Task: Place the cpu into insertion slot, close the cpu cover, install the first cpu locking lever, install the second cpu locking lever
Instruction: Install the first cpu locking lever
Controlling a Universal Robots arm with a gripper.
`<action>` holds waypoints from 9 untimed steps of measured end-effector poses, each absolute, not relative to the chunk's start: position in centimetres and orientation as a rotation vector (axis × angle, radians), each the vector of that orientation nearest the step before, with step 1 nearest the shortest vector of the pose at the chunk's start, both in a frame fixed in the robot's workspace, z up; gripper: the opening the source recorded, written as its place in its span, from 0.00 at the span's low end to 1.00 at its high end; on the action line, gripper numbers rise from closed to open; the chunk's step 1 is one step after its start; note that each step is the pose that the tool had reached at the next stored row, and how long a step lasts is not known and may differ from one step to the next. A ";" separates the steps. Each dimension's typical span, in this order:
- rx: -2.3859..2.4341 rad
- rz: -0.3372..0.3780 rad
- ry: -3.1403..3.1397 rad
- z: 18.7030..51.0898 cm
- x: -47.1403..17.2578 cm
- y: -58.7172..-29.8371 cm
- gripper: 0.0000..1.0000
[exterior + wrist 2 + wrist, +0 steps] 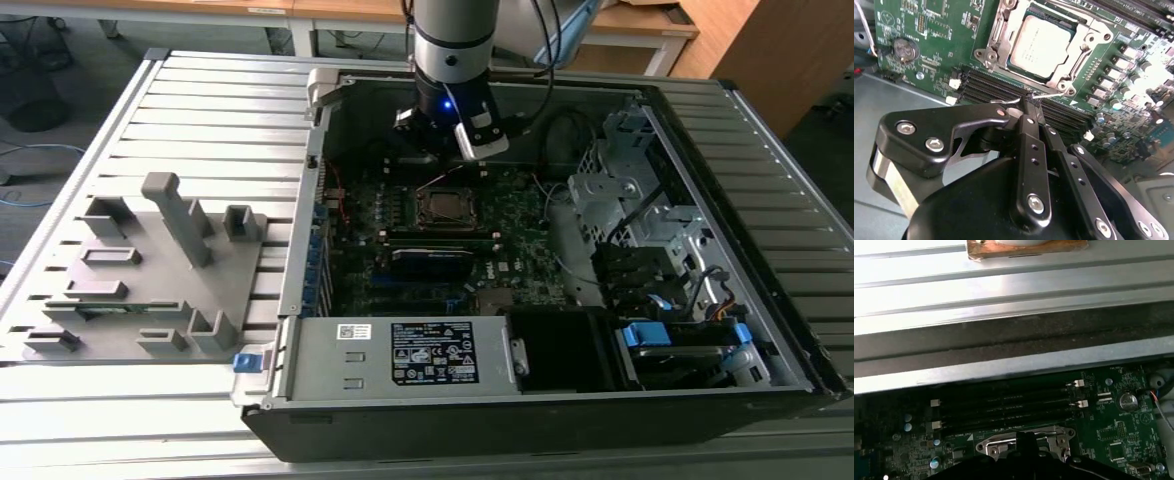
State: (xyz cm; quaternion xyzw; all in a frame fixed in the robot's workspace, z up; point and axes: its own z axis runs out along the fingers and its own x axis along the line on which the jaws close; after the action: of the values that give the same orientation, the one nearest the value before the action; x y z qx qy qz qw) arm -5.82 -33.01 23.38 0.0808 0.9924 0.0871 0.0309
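Item: thin silver wire locking lever (1054, 95), mid-frame in the second wrist view, pinched in your black end effector (1027, 102). Likely light, springy, slippery; hold near its free end.

Glare washes out slatted metal surface (1004, 290) in first wrist view; case interior (363, 130) dim, shadowed.

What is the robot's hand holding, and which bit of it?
The hand looks pinched shut on a thin silver locking lever, gripping partway along its wire beside the cpu cover. The cpu already sits under that cover.
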 end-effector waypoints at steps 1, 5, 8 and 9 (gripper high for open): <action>0.268 0.268 3.055 23.3 -5.8 -33.0 0.10; 0.311 0.266 3.049 23.2 -5.8 -32.9 0.10; 0.319 0.266 3.048 23.1 -5.7 -32.5 0.10; 0.322 0.266 3.047 23.0 -5.7 -32.4 0.10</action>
State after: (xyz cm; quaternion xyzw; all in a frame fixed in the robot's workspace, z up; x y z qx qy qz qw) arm -5.71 -32.36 23.03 0.1047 0.9902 0.0863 0.0329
